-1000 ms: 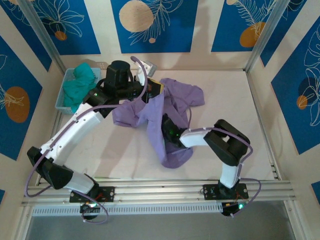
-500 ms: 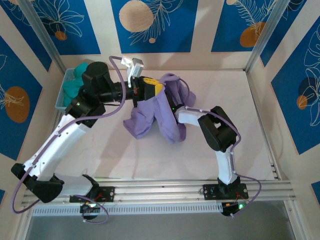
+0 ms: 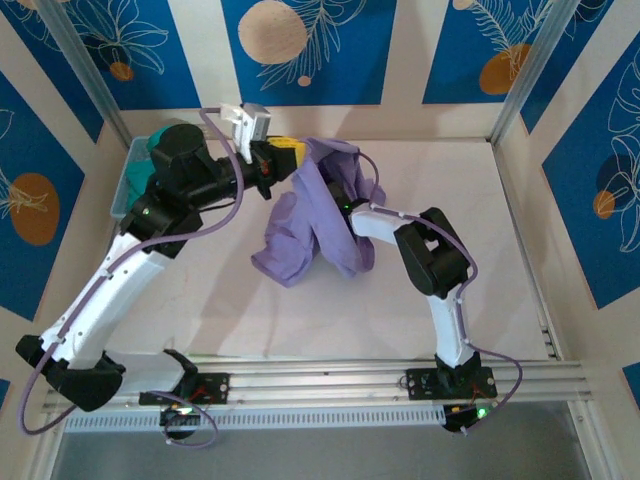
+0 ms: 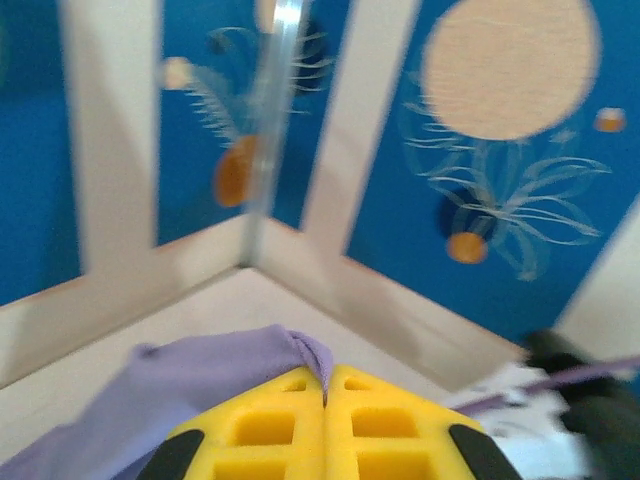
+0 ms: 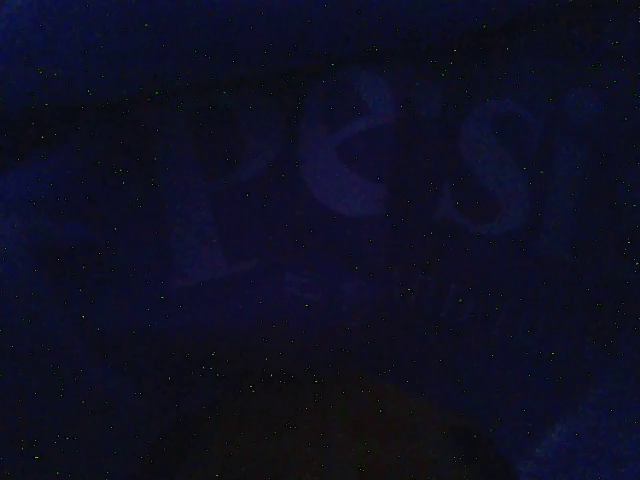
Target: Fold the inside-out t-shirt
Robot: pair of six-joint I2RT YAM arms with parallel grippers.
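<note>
Lavender t-shirt point(image 3: 305, 235): bunched to the right of the blue bin point(image 3: 120, 200), with its upper edge lifted off the table.

Left gripper point(image 3: 286, 154): raised just right of the bin. Its yellow fingers point(image 4: 270, 420) are pressed together, pinching a fold of the t-shirt.

Right arm point(image 3: 432, 262): reaches into the bunch from the side away from the bin.

Right gripper: buried in cloth, jaws closed. Whether it has caught any cloth cannot be told.

The white left arm point(image 3: 120, 270) stretches far, its yellow-fingered left gripper point(image 4: 325, 385) pinched shut on the lavender cloth t-shirt point(image 3: 300, 240). The white right arm point(image 3: 440, 265) bends sharply, its right gripper closed inside that shirt's folds.
</note>
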